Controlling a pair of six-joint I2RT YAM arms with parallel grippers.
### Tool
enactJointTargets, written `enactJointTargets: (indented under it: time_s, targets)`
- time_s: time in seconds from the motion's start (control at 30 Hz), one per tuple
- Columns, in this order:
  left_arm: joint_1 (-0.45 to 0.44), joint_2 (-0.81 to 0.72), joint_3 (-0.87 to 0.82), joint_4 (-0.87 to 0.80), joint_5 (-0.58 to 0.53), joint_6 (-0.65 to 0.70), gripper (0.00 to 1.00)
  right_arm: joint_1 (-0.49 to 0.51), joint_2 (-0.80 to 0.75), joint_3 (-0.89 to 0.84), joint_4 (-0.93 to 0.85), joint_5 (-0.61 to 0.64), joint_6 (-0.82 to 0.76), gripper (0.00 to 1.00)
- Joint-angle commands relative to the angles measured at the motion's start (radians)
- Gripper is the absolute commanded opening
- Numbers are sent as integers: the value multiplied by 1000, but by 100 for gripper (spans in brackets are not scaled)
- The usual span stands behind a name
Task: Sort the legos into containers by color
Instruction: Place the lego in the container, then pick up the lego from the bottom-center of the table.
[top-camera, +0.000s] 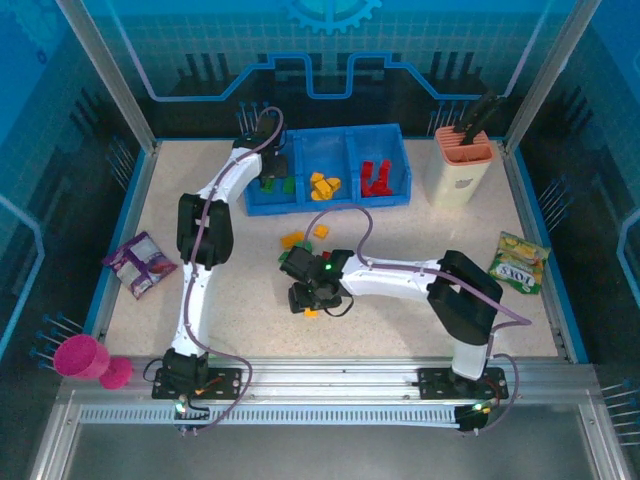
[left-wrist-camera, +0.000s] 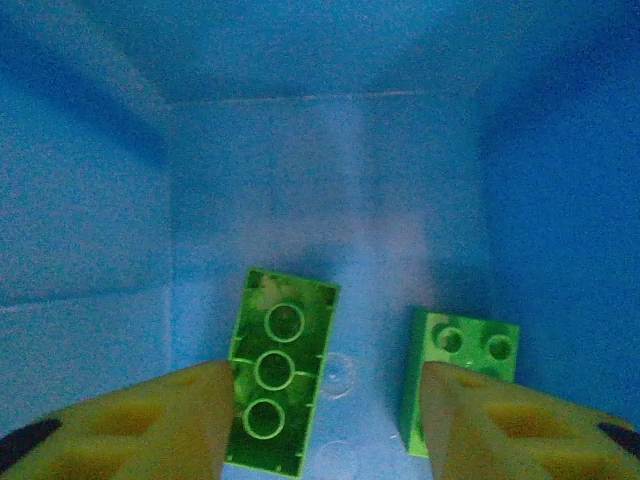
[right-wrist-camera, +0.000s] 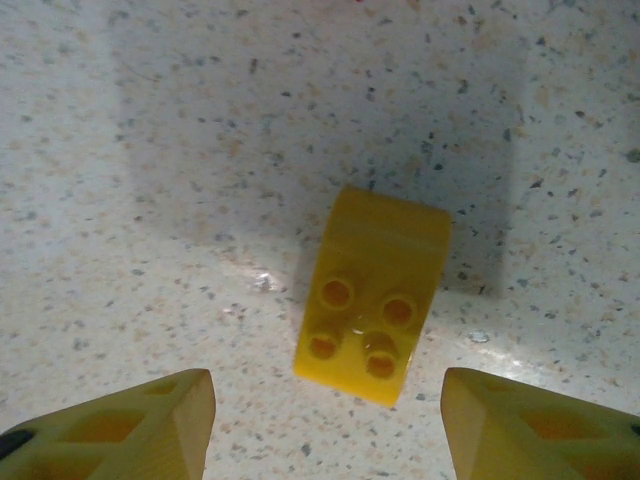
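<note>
- Left gripper (left-wrist-camera: 325, 400), released, over two green plastic bricks (left-wrist-camera: 278, 370) (left-wrist-camera: 462, 365) in the blue divided tray's (left-wrist-camera: 330, 170) left compartment, at the table's (top-camera: 400, 330) far edge.
- Right gripper (right-wrist-camera: 325, 410), spread empty, flanks a yellow plastic brick (right-wrist-camera: 372, 295) mid-table.

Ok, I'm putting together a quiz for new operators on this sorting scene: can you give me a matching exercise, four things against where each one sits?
Things:
1. green bricks
2. red bricks
3. yellow brick in the right wrist view
4. cream holder

Places:
A. right compartment of the tray
B. on the table, below the right gripper
C. left compartment of the tray
D. far right corner of the table

Pairs: 1-C, 2-A, 3-B, 4-D
</note>
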Motion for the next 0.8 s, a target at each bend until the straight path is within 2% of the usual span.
enactJointTargets:
  time_s: [0.0,0.17,0.3,0.4,0.47,0.57,0.63,0.77]
  targets:
    - [4,-2,39,3,32,11,54,13,35,47,-63,36,11,62]
    - [3,-62,34,-2,58,16,54,15,81,67,-73,43,-11,62]
    - [-2,-145,20,-10,77,21,55,14,110,64,-66,43,-32,57]
    - [-8,-219,9,-31,90,23,55,7,132,49,-25,24,-70,48]
    - [-15,-284,-8,-66,90,23,56,-3,145,35,11,12,-103,36]
    - [-23,-424,-119,-66,87,18,57,-12,116,12,44,13,-163,26]
    - [-25,-527,-219,-57,85,14,58,-20,69,6,30,11,-234,23]
    - [-24,-739,-446,-58,64,22,60,-62,-88,13,-112,60,-419,21]
